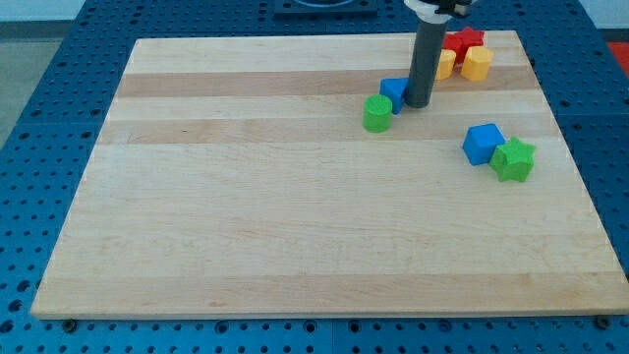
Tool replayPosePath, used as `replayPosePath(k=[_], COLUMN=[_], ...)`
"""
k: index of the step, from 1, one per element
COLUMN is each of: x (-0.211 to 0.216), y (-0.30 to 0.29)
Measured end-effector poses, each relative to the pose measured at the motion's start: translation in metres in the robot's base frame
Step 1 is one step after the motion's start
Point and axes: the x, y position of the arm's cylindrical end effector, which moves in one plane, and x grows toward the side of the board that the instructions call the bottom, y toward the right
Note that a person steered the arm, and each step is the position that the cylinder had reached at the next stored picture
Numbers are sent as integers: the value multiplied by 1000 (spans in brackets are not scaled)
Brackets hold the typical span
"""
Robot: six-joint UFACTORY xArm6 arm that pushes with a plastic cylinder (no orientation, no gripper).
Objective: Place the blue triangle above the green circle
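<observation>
The green circle [376, 113] stands on the wooden board [295, 216], right of centre toward the view's top. The blue triangle [394, 91] sits just above and right of it, almost touching it, partly hidden by my rod. My tip [417, 103] rests on the board right against the blue triangle's right side, to the right of the green circle.
A blue cube [482, 143] and a green star [514, 158] sit together at the view's right. A red star [464, 41], a yellow block [477, 63] and another yellow block [444, 64] cluster at the view's top right, behind the rod.
</observation>
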Motion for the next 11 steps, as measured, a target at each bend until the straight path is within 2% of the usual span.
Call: replayPosePath(k=[2, 4, 8, 11], x=[23, 6, -13, -43], y=[-16, -46, -15, -46])
